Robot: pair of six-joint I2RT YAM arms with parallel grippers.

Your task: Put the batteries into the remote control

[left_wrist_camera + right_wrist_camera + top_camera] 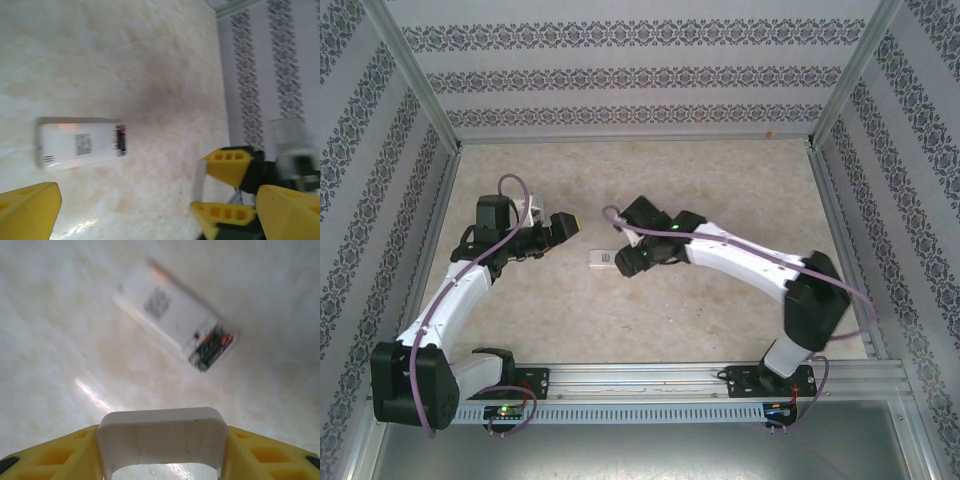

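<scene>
The white remote control [601, 260] lies back-up on the beige table. Its battery bay is uncovered at one end, and dark batteries with orange-red parts [212, 346] sit inside it, blurred. In the left wrist view the remote [79, 144] rests to the upper left of my left gripper [160, 215], which stands wide open above the table with nothing between its yellow fingers [27, 210]. My right gripper [161, 452] hovers just short of the remote [170, 320], shut on a white curved battery cover [161, 437] that spans the gap between its fingers. That cover [199, 183] shows edge-on in the left wrist view.
Patterned walls [620, 80] and metal posts [415, 80] enclose the table on three sides. A metal rail [650, 380] carries both arm bases along the near edge. The two grippers face each other across the remote, close together at mid-table.
</scene>
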